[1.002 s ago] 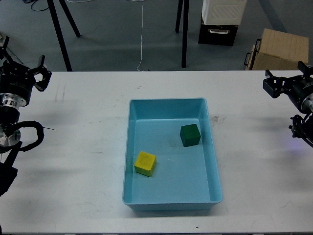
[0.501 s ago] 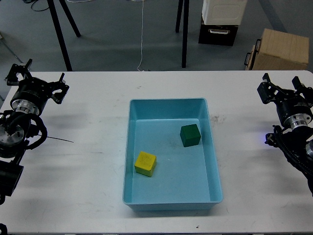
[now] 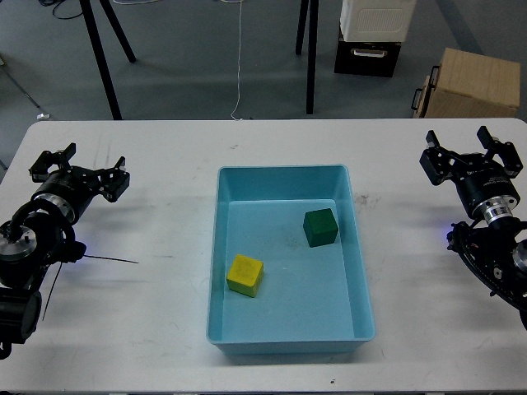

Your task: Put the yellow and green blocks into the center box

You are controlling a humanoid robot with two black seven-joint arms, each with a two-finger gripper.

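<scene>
both end effectors spread, yellow block [image 3: 244, 274], green block [image 3: 320, 227] in box [image 3: 284, 177]

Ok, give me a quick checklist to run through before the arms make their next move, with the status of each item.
1. Yellow block inside the blue box: ok.
2. Green block inside the box: ok.
3. Blocks apart from each other, not stacked: ok.
4. Left gripper open and holding nothing: ok.
5. Right gripper open and holding nothing: ok.
6. Both grippers over the table, outside the box: ok.
</scene>
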